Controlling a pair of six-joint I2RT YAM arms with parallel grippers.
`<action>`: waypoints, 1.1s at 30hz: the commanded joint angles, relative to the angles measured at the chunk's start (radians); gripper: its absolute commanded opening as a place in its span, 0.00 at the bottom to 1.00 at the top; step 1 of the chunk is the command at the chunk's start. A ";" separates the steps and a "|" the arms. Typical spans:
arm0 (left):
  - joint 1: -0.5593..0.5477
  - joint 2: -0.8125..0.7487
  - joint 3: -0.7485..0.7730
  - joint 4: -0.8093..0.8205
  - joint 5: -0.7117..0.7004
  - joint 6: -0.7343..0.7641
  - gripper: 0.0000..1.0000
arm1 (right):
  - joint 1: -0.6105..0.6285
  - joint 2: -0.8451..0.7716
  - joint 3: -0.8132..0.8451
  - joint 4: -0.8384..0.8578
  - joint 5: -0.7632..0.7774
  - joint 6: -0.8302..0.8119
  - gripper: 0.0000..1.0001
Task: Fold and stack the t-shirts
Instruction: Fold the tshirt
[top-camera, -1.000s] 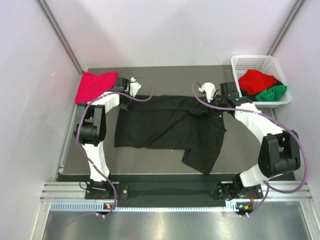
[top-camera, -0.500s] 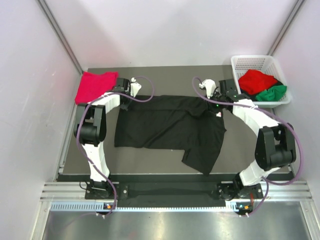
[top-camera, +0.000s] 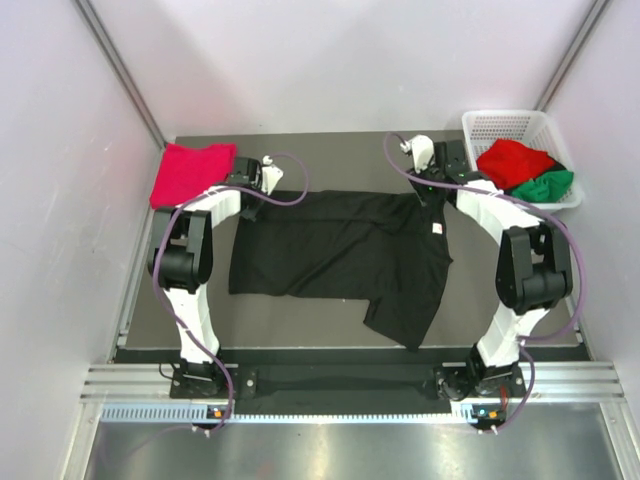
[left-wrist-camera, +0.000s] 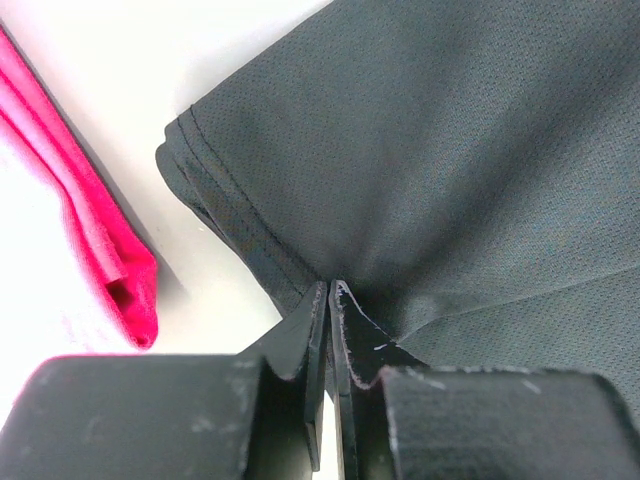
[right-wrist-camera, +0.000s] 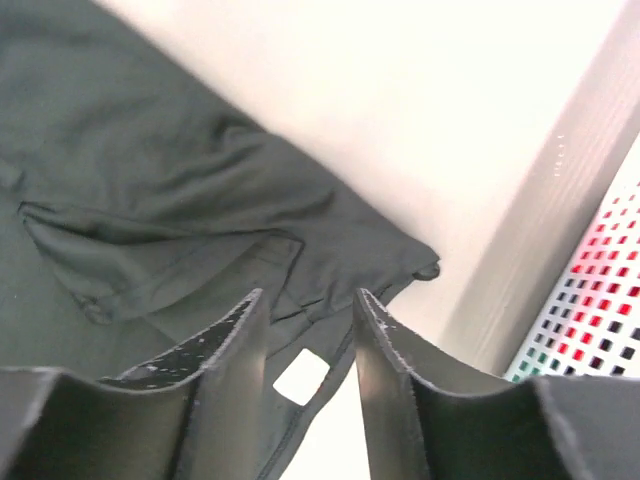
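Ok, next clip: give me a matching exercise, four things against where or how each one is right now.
1 black t-shirt
2 crimson-pink t-shirt
3 red t-shirt
4 right gripper

A in the white basket
B jaws apart, over black cloth
C spread across the middle of the table
D folded at the far left corner

Pairs: 1-C, 2-D, 3-A, 4-B

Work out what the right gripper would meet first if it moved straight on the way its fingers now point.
Most likely the black t-shirt: the open right gripper points down at its edge, with the white tag showing between its jaws. How far above the cloth it hangs is unclear.
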 joint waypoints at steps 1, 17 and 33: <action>0.007 0.000 -0.045 -0.010 -0.021 -0.004 0.09 | -0.005 -0.060 0.042 0.070 0.038 0.029 0.41; 0.007 -0.005 -0.042 -0.015 -0.022 -0.004 0.09 | 0.077 0.001 -0.038 -0.256 -0.389 -0.201 0.31; -0.002 0.000 -0.034 -0.026 -0.042 0.001 0.09 | 0.080 0.150 0.094 -0.243 -0.361 -0.178 0.32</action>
